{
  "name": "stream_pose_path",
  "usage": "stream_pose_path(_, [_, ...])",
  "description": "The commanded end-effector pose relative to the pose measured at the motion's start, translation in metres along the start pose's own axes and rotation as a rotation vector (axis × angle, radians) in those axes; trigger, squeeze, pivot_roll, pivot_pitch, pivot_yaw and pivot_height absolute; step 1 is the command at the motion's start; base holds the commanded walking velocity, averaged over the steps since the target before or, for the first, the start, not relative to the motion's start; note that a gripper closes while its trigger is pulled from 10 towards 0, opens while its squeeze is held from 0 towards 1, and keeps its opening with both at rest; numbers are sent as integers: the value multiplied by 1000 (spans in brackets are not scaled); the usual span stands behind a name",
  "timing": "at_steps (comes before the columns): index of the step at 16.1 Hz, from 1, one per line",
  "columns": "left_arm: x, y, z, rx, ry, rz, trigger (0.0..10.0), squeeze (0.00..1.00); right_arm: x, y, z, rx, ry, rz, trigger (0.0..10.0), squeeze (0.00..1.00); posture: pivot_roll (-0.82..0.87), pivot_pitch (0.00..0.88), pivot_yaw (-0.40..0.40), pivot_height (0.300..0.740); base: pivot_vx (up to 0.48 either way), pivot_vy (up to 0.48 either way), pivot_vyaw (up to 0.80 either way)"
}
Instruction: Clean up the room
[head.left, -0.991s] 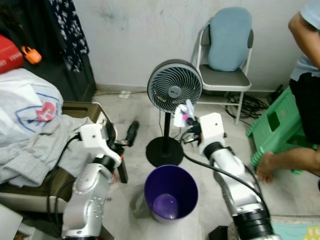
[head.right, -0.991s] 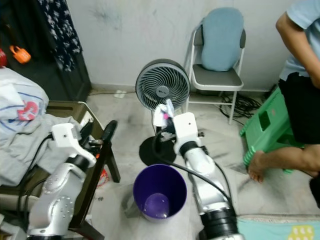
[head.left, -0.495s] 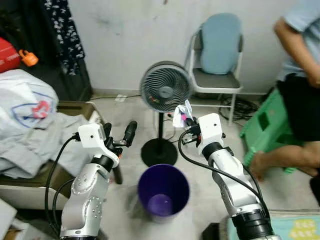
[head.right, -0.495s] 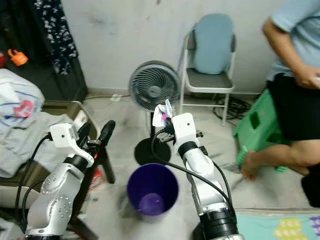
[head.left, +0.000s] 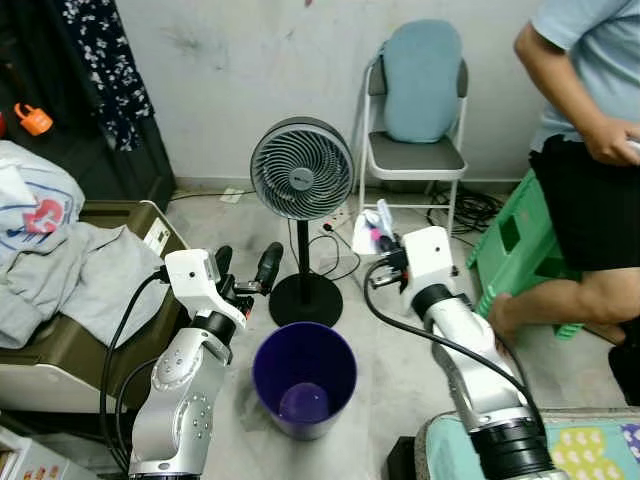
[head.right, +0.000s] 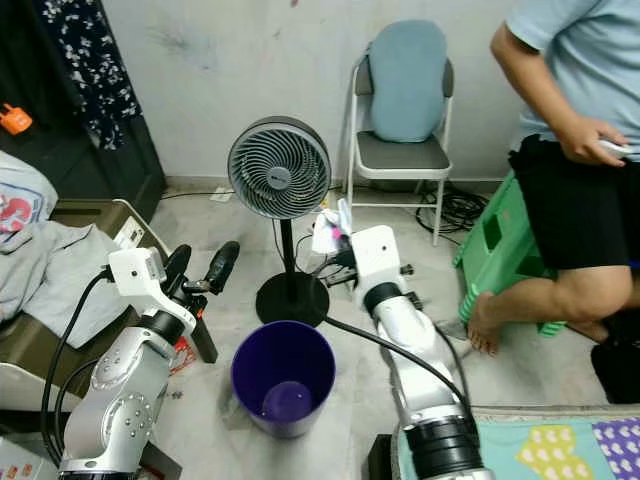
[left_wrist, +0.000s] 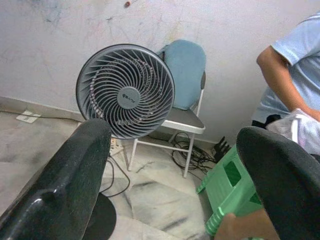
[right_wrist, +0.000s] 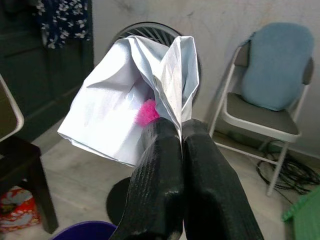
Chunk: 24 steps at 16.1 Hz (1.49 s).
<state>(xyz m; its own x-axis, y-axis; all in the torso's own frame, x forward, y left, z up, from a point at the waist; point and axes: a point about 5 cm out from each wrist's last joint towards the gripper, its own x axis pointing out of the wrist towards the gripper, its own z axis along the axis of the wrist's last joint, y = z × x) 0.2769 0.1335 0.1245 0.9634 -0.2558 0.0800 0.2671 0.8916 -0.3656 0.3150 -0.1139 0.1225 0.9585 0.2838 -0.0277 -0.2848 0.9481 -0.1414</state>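
Right gripper (right_wrist: 181, 131): fingers pinched tight on a white wrapper (right_wrist: 131, 107) with pink inside, held up in front of the fan (head.left: 301, 168), beyond the purple bin (head.left: 304, 376). Left gripper (head.left: 245, 268): spread wide, holding nothing. You should bring the wrapper back over the bin's mouth before letting go.

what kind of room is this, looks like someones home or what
Most likely a lived-in room of a home, perhaps a bedroom or living room: a standing fan on a tiled floor, a folding chair against the wall, and clothes heaped on a hard brown case at the robot's left.
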Motion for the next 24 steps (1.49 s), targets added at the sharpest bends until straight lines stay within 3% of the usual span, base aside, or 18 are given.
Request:
stream_pose_path(1, [-1,0,5,11,-21,-13,10000,0,3,0,2,-2,-4,4,10000,0,-189,0,4,740,0,0,0])
stream_pose_path(8, [-1,2,4,-1,-16,9,10000,0,2,0,2,5,-1,3,10000,0,-192,0,6,740,0,0,-729])
stream_pose_path(20, [2,-1,5,-7,-30,-10,10000,0,2,-4,3,-1,-8,3,10000,0,-200,0,4,740,0,0,0])
stream_pose_path(24, [3,-2,6,-6,-37,-22,10000,0,2,-4,3,-3,-7,4,10000,0,-200,0,2,740,280,0,0])
